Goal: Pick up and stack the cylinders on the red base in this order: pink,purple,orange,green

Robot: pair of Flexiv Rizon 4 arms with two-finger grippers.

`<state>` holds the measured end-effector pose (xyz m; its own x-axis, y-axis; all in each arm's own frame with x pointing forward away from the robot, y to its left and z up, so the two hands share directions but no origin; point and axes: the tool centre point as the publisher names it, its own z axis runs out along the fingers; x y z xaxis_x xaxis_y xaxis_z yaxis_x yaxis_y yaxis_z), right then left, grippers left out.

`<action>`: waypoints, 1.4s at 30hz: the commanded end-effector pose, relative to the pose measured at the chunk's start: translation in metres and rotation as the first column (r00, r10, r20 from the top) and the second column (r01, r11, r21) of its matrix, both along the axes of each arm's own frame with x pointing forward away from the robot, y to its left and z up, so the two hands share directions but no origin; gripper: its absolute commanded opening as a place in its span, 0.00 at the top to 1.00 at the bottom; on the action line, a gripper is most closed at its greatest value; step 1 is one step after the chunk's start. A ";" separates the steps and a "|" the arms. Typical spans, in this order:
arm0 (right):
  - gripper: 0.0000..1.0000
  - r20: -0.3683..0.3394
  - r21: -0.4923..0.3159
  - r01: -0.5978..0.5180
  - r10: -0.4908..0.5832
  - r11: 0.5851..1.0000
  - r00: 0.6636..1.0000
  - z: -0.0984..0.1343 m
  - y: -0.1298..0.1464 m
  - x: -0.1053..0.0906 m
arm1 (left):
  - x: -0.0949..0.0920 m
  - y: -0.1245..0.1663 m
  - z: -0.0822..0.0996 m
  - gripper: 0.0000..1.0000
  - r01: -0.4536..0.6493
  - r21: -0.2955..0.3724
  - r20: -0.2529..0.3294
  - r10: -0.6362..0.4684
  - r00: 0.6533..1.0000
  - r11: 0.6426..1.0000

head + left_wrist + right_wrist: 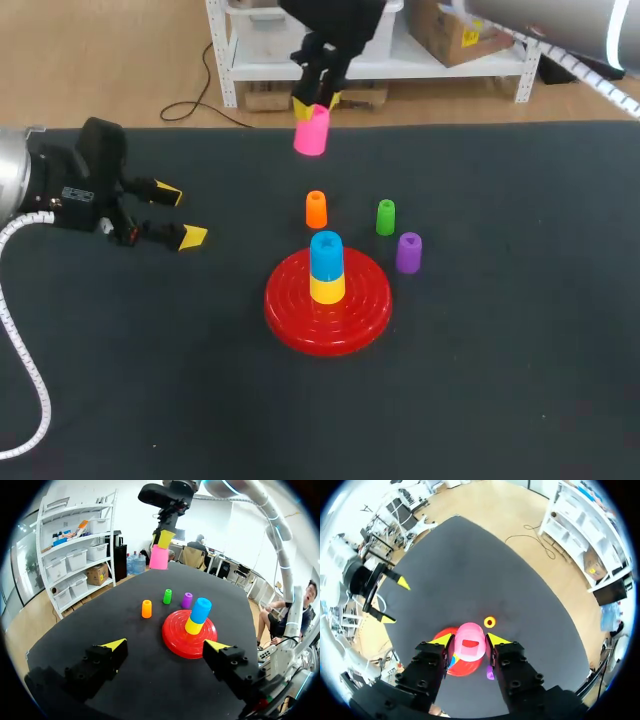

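Note:
My right gripper (318, 100) hangs high over the table's far side, shut on the pink cylinder (311, 132), which is off the table. In the right wrist view the pink cylinder (470, 652) sits between both yellow tips of the right gripper (470, 640). The red base (290, 310) carries a yellow cylinder (327, 288) with a blue one (326, 252) on top. Standing on the table behind the base are the orange (316, 209), green (385, 217) and purple (408, 252) cylinders. My left gripper (168, 215) rests open at the left, holding nothing; its left wrist view (166, 646) faces the base (175, 637).
The dark table (500, 380) spreads wide around the base, with bare mat at the front and at both sides. The small cylinders stand close together just behind and to the right of the base.

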<state>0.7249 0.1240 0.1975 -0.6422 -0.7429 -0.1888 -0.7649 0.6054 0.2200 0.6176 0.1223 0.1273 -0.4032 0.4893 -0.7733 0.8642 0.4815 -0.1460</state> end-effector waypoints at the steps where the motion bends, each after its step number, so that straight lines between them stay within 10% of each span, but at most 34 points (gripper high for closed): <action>1: 1.00 -0.003 -0.022 -0.031 0.030 0.999 1.000 0.003 0.010 -0.015 | -0.001 0.001 -0.002 0.00 0.000 -0.007 0.007 0.000 1.000 1.000; 42: 1.00 0.030 -0.139 -0.045 0.050 0.989 0.998 -0.031 -0.002 -0.097 | -0.001 0.001 -0.002 0.00 0.000 -0.007 0.007 0.000 1.000 1.000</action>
<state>0.6392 0.1274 0.1678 -0.5941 -0.8038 -0.0302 -0.7996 0.5860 0.1309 0.6176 0.1223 0.1273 -0.4032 0.4893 -0.7733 0.8642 0.4815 -0.1460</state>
